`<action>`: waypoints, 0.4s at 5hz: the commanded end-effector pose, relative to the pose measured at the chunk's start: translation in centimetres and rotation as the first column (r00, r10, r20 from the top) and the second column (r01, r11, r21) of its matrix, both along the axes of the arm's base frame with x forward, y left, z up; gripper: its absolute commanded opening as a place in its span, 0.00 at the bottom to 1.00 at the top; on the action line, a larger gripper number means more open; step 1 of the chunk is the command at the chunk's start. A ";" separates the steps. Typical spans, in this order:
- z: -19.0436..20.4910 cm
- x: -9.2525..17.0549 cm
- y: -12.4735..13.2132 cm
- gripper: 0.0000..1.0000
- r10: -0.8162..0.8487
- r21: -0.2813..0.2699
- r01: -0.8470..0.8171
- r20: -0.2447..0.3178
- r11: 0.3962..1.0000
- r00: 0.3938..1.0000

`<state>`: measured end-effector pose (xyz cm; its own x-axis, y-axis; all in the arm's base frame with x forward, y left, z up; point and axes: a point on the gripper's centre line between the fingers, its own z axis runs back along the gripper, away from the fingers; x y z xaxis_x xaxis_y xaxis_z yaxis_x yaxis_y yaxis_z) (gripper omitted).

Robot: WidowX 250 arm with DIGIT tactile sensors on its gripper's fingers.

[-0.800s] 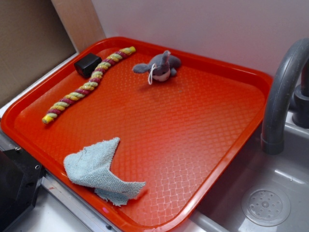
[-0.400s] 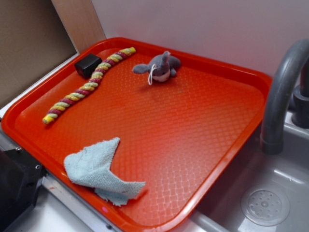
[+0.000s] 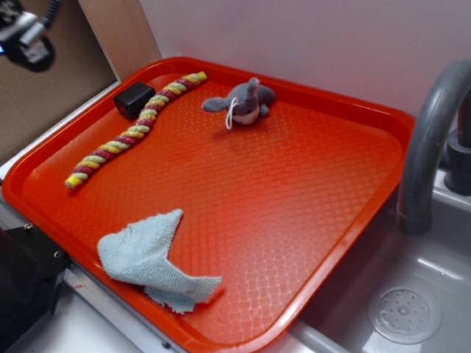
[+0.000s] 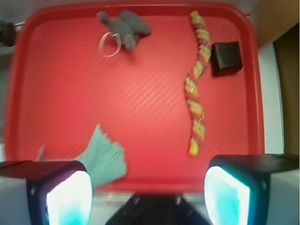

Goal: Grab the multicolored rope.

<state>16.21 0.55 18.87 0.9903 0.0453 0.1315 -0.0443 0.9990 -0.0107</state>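
Exterior: one multicolored rope (image 3: 134, 131), yellow/dark-red/pale-green twist, is lying along the tray (image 3: 309, 206) left side, touching one black box (image 3: 133, 99). End effector (image 3: 26, 43) is hovering upper left, well apart, state unclear. Wrist: rope (image 4: 197, 84) is sitting ahead-right; fingers (image 4: 65, 197) are showing spread, empty. One plush toy (image 4: 123, 28), one cloth (image 4: 105, 159).

Rope (image 3: 132, 129) along tray (image 3: 309, 243) left side (box (image 3: 133, 99) beside it), plush toy (image 3: 243, 101) behind, cloth (image 3: 151, 261) in front
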 end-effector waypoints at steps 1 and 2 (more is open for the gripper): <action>-4.2 4.6 4.5 1.00 0.041 0.082 -0.042 0.017 0.996 0.999; -5.9 5.6 5.7 1.00 0.057 0.091 -0.057 0.000 0.994 0.998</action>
